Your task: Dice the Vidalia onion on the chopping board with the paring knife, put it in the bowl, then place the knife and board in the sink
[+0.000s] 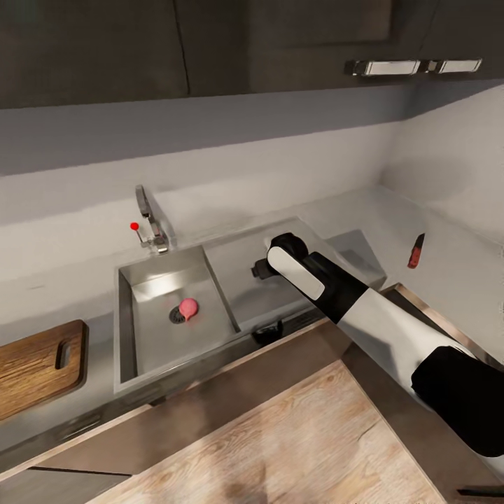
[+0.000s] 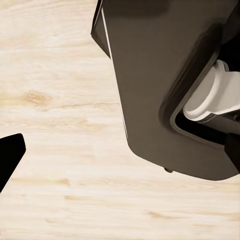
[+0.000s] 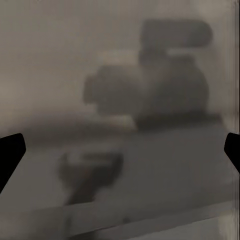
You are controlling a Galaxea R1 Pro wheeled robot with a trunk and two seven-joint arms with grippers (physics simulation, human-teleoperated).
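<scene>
One arm is out over the bench: the right arm reaches from 4 o'clock in the head view, and its dark right gripper (image 1: 260,269) hangs above the flat steel drainboard. In the right wrist view two dark fingertips (image 3: 11,152) sit at opposite edges of the frame with nothing between them, so the gripper is spread open and empty. The steel reflection there is blurred.

Step in hand looks like the first one, fetching the onion. The small pinkish-red rounded Vidalia onion (image 1: 188,306) lies in the rectangular brushed-steel sink (image 1: 143,329), touching the round drain, at about 8 o'clock from the right gripper and apart from it. Next move probably calls for shifting the gripper over the basin wall, lowering, and closing on a small round lump that may roll.

The brown wooden chopping board (image 1: 31,364) with its slot handle lies at 9 o'clock on the smooth grey bench (image 1: 448,231), just left of the sink. The slim paring knife (image 1: 416,250) with the dark red handle lies at 3 o'clock, near the corner wall. A chrome tap (image 1: 150,224) with a red dot stands at 11 o'clock behind the basin.

Left gripper state: spread open; the left wrist view gives two dark fingertips at opposite edges over pale wood-grain floor (image 2: 60,100).

Room: grey backsplash, dark wall cabinets above, pale wood strip below the bench edge.
</scene>
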